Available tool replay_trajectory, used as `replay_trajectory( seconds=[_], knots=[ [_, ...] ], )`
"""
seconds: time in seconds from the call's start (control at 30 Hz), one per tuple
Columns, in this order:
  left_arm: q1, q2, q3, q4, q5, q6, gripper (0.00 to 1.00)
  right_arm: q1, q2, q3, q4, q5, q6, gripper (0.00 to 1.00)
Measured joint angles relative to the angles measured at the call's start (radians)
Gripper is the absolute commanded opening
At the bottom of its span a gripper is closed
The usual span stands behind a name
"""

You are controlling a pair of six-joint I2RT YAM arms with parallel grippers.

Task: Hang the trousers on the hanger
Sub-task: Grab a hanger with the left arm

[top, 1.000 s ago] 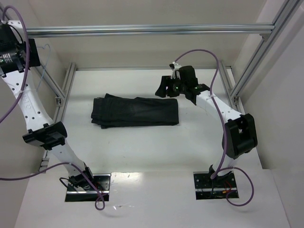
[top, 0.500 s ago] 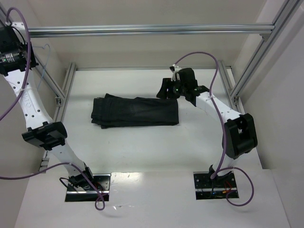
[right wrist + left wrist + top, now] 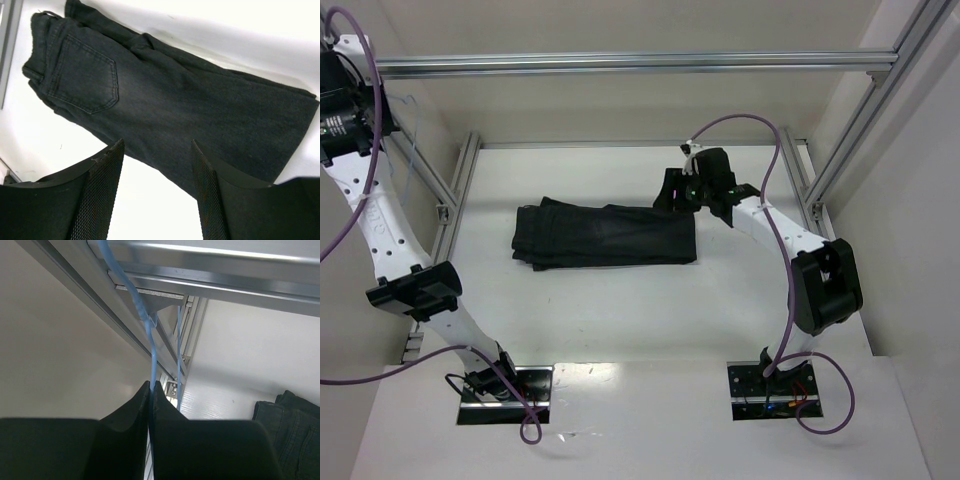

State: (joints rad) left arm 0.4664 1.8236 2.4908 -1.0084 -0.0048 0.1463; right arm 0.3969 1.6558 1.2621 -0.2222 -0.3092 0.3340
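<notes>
The black trousers (image 3: 605,235) lie folded flat on the white table, waistband to the left. The right wrist view shows their back pocket and the leg end (image 3: 165,95). My right gripper (image 3: 672,190) hovers open just above the trousers' right end, its mesh-padded jaws (image 3: 157,142) apart with nothing between them. The light-blue wire hanger (image 3: 150,340) hangs from the aluminium frame at the far left and shows only faintly from above (image 3: 408,150). My left gripper (image 3: 151,384) is shut on one strand of its wire. A second strand (image 3: 178,355) runs just right of it.
Silver aluminium frame bars run across the back (image 3: 620,63), down the table's left side (image 3: 460,190) and up the right corner (image 3: 880,100). Close above my left gripper is a frame bar with a corner bracket (image 3: 165,300). Purple cables loop from both arms.
My left gripper has closed on the hanger wire and shifted slightly left. My right gripper has come a little nearer to the trousers' right end.
</notes>
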Motion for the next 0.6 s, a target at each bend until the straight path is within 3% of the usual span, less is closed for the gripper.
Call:
replay_trajectory(
  seconds=[0.6],
  knots=[
    [-0.032,0.04,0.141,-0.024,0.012,-0.027,0.04,0.0,-0.009,-0.035,0.002,0.021,0.012,0.61]
  ],
)
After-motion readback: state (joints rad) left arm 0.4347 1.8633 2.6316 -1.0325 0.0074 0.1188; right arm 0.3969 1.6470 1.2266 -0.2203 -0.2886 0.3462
